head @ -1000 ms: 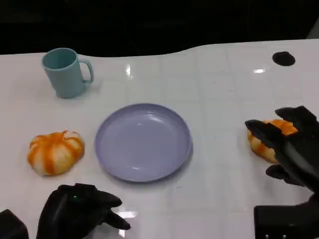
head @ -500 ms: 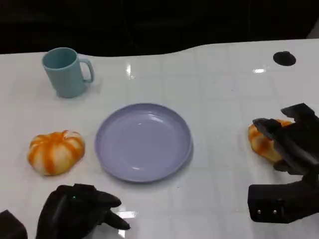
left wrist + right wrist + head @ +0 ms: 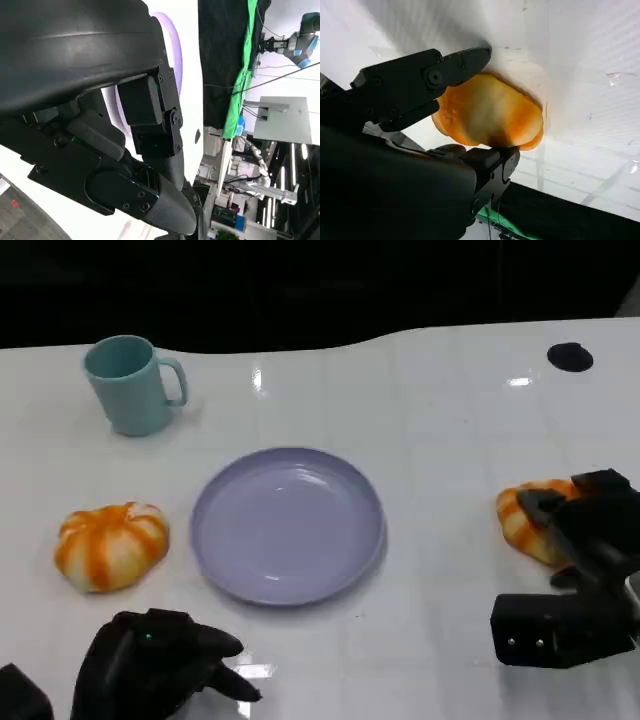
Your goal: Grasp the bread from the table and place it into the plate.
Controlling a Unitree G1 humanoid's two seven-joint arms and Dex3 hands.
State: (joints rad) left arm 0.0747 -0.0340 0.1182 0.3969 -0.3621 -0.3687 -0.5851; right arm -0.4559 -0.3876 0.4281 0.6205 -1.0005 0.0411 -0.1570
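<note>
Two orange-and-white striped breads lie on the white table. One bread (image 3: pixel 110 545) sits left of the lavender plate (image 3: pixel 288 525), which holds nothing. The other bread (image 3: pixel 525 520) lies at the right, half covered by my right hand (image 3: pixel 585 535). In the right wrist view that bread (image 3: pixel 490 112) sits on the table with one open finger (image 3: pixel 445 75) on one side and the thumb (image 3: pixel 490 160) on the opposite side, not yet closed on it. My left hand (image 3: pixel 155 665) rests at the near left edge and holds nothing, its fingers (image 3: pixel 150 130) loosely bent.
A teal cup (image 3: pixel 130 385) stands at the back left. A small black round mark (image 3: pixel 570 357) lies at the far right of the table. The table's back edge meets a dark background.
My right hand has come down and drawn nearer over the right bread, and its open fingers are now on both sides of it. The left hand, plate, cup and left bread have not moved.
</note>
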